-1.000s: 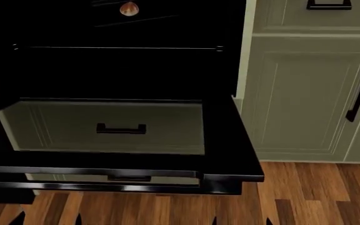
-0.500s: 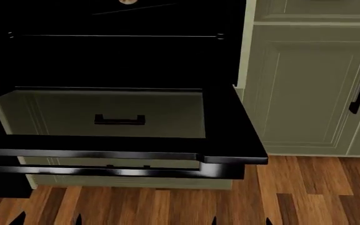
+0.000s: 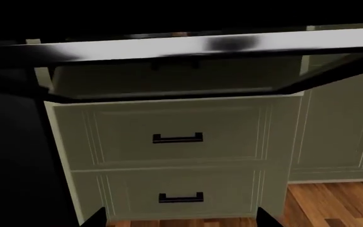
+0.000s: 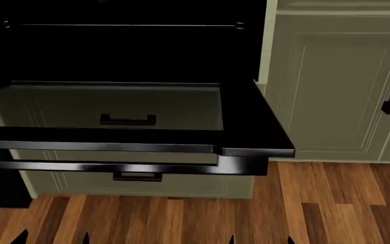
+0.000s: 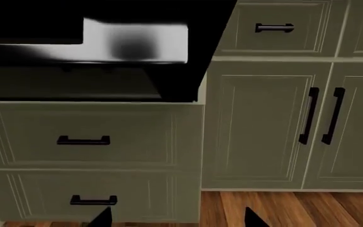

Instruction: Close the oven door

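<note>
The oven door (image 4: 249, 127) hangs open and lies flat, a glossy black panel whose glass window mirrors a drawer front. Its long bar handle (image 4: 114, 166) runs along the front edge. Both wrist views look up at the door's underside (image 3: 168, 80) from below, and the right wrist view catches its right corner (image 5: 181, 71). Low in front of the door, my left gripper (image 4: 51, 238) is open, with only its fingertips (image 3: 96, 218) showing. My right gripper (image 4: 261, 239) is also open and empty, below the door's right end, its fingertips (image 5: 254, 217) wide apart.
The dark oven cavity (image 4: 120, 51) with a wire rack lies behind the door. Two pale green drawers (image 3: 177, 137) sit under the oven. Pale green cabinet doors (image 5: 263, 127) with black handles stand to the right. Wooden floor (image 4: 317, 203) lies in front.
In the head view the whole scene has slid upward, and a drawer front below the door has come into sight. The door stays open and flat; the gripper tips keep their places.
</note>
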